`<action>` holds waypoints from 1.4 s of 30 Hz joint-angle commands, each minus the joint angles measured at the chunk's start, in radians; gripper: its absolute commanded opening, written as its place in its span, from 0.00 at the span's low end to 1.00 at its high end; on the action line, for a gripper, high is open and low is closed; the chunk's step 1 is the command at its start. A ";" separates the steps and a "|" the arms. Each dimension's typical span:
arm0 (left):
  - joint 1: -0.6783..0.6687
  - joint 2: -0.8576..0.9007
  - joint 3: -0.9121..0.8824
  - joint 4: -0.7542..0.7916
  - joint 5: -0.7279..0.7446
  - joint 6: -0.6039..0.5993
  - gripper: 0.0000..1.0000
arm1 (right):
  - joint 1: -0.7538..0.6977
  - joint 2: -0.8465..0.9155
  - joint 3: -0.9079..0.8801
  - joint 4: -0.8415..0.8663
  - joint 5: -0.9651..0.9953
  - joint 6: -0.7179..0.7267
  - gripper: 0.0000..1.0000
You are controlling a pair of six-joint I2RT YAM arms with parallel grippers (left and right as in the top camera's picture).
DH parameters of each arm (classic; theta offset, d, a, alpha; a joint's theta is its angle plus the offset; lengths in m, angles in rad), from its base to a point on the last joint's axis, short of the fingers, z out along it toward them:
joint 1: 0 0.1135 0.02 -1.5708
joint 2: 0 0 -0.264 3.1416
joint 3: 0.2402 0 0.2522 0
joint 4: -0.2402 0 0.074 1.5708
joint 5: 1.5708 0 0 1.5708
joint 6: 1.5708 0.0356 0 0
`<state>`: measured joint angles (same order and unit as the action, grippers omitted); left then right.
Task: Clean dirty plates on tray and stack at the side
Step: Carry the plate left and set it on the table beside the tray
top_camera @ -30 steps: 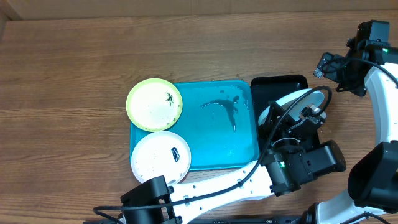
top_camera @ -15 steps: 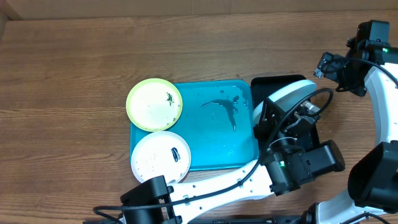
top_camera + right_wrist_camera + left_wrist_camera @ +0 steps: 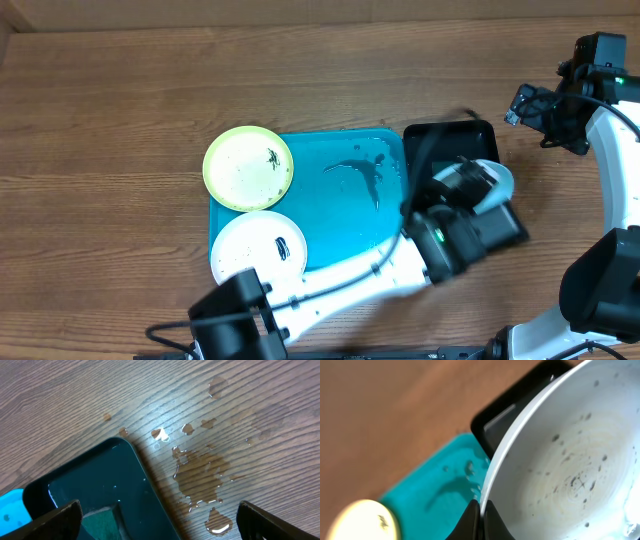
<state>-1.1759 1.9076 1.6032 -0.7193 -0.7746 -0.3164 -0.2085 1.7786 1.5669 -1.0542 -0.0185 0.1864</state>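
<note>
My left gripper (image 3: 481, 521) is shut on the rim of a white plate (image 3: 570, 475) with dark specks, holding it tilted over the black tray (image 3: 502, 420). In the overhead view that plate (image 3: 492, 180) shows beside the left wrist (image 3: 462, 228). A lime-green plate (image 3: 248, 167) sits on the far left corner of the turquoise tray (image 3: 350, 235). A white plate (image 3: 258, 250) with a dark smear sits on its near left corner. My right gripper (image 3: 160, 527) is open and empty above the black tray's far right corner (image 3: 100, 487).
The black tray (image 3: 450, 138) stands right of the turquoise tray, with a greenish pad (image 3: 97, 522) inside. Dark liquid smears (image 3: 365, 175) lie in the turquoise tray. Water drops (image 3: 200, 472) lie on the wood right of the black tray. The right arm (image 3: 560, 105) is at the far right.
My left wrist has come down a little and turned, still over the black tray with the plate. The right arm has not moved.
</note>
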 commanded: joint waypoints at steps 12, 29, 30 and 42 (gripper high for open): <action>0.629 0.003 0.022 -0.094 1.197 -0.110 0.04 | 0.002 0.002 0.004 0.005 0.010 0.004 1.00; 1.435 0.003 0.022 -0.247 1.185 -0.111 0.04 | 0.002 0.002 0.004 0.005 0.010 0.004 1.00; 1.466 0.003 0.022 -0.252 1.167 -0.111 0.04 | 0.002 0.002 0.004 0.005 0.010 0.004 1.00; 1.667 0.003 -0.081 -0.251 0.780 -0.187 0.04 | 0.003 0.002 0.004 0.005 0.010 0.004 1.00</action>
<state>0.4862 1.9099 1.5719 -0.9863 0.1436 -0.4408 -0.2085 1.7786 1.5669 -1.0546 -0.0181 0.1860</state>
